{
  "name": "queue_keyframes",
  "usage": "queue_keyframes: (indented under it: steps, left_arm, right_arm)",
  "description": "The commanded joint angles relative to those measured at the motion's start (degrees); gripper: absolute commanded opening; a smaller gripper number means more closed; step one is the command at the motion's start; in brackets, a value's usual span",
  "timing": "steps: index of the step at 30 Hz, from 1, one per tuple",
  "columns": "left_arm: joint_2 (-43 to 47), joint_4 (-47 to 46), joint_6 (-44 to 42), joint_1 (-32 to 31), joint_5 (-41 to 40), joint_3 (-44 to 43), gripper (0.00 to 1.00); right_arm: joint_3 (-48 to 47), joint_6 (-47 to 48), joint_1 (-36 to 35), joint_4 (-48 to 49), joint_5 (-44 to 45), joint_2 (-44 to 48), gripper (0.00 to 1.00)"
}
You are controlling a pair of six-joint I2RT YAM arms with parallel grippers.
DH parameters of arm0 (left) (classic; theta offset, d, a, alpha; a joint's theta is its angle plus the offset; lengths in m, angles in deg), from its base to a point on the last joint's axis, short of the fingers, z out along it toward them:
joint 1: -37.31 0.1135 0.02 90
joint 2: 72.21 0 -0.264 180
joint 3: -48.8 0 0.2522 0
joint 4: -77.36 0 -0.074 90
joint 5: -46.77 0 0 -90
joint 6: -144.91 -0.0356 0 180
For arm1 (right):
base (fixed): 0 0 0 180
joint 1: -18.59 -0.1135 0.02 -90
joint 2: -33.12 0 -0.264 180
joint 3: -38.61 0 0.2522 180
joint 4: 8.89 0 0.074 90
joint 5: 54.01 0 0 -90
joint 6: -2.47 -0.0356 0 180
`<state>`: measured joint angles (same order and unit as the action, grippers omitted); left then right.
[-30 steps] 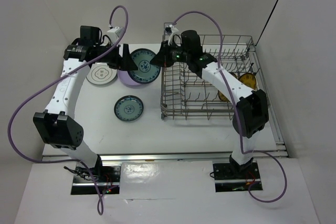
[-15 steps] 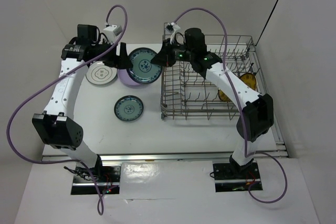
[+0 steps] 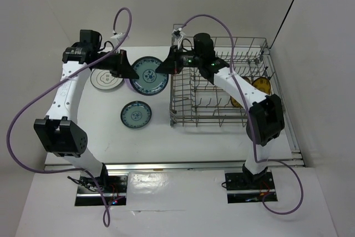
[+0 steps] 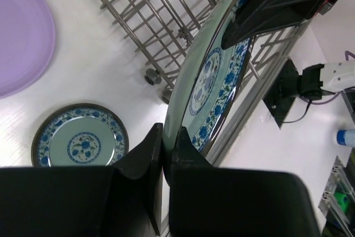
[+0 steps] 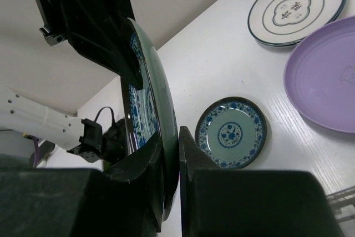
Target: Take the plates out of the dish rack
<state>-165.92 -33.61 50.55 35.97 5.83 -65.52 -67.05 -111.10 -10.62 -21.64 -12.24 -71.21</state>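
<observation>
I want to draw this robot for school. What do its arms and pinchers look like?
The left arm and right arm are white tubes with chunky black joints. A long purple cable loops along each. The left gripper and right gripper each have two black fingers. Small green lights glow on the right arm.

Left end effector point(image 3: 131, 72), right end effector point(image 3: 161, 67): clamped

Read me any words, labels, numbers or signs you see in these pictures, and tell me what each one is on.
No text here is readable.
Dark marks at the centre of the white plate: perhaps characters, too small and blurred to read.
The teal plate being held: floral pattern only, no words.
</observation>
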Motion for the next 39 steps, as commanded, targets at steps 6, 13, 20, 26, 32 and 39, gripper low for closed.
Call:
queue_keyframes:
  steps: [6,13,20,26,32,39]
  left_arm:
    - [1.3,5.1,-4.3,5.9,2.2,0.8,0.0]
    - [1.8,3.9,-5.9,9.7,1.1,11.3,0.0]
    - [0.2,4.5,-7.6,12.7,-1.9,13.8,0.0]
    - [-6.6,7.8,-11.5,12.7,-12.6,16.3,0.0]
    - [-11.5,5.8,-12.7,12.7,-14.6,18.6,0.0]
    - [-17.2,5.3,-12.2,12.2,-13.6,18.6,0.0]
  right_arm:
    - [-5.8,0.2,-2.6,0.7,-3.4,-2.1,0.1]
    - [-12.0,2.0,-3.1,-8.3,-1.4,-9.4,0.45]
    - [-19.0,6.4,-3.1,-17.0,6.1,-12.4,0.65]
    - [-21.7,9.2,-2.0,-22.6,13.6,-6.9,0.68]
    - [-20.5,11.5,1.7,-23.2,19.7,2.2,0.71]
    - [-18.1,14.0,2.8,-25.2,25.8,7.1,0.74]
